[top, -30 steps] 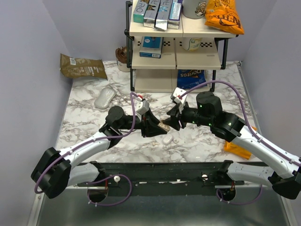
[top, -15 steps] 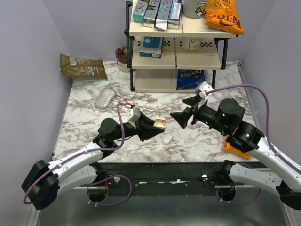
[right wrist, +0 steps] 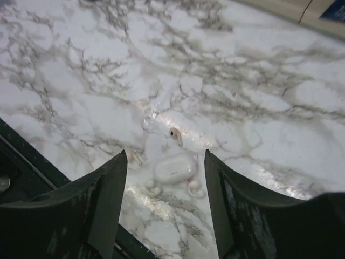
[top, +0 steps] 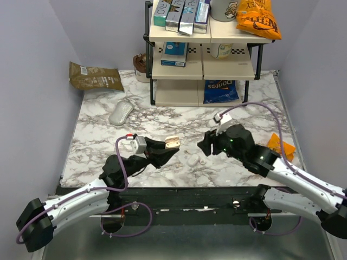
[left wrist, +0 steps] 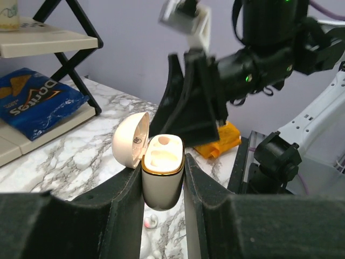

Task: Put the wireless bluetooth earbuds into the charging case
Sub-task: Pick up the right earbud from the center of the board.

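Observation:
My left gripper (left wrist: 161,164) is shut on the charging case (left wrist: 161,186), a cream case with a gold rim. Its lid is flipped back and both sockets are empty. It hangs above the marble near the front (top: 172,142). My right gripper (right wrist: 165,153) is open, with nothing between its fingers, and hovers over the table (top: 205,146). Below it lie a closed white oval case (right wrist: 173,167) and several loose earbuds. One is a beige earbud with a dark spot (right wrist: 175,135), and white earbuds lie at the case's near side (right wrist: 194,188). In the top view this cluster (top: 193,160) sits between the two grippers.
A clear plastic dish (top: 121,112) lies at the back left. A shelf rack (top: 201,65) stands at the back with a blue chip bag (top: 220,91) on its bottom shelf. A brown bag (top: 95,76) is at the far left and an orange packet (top: 281,146) at the right. The black front rail (top: 184,197) is close.
My left arm has drawn back toward the near left, carrying the open case. My right gripper swung out to the right, then came back left and down over the earbuds on the marble.

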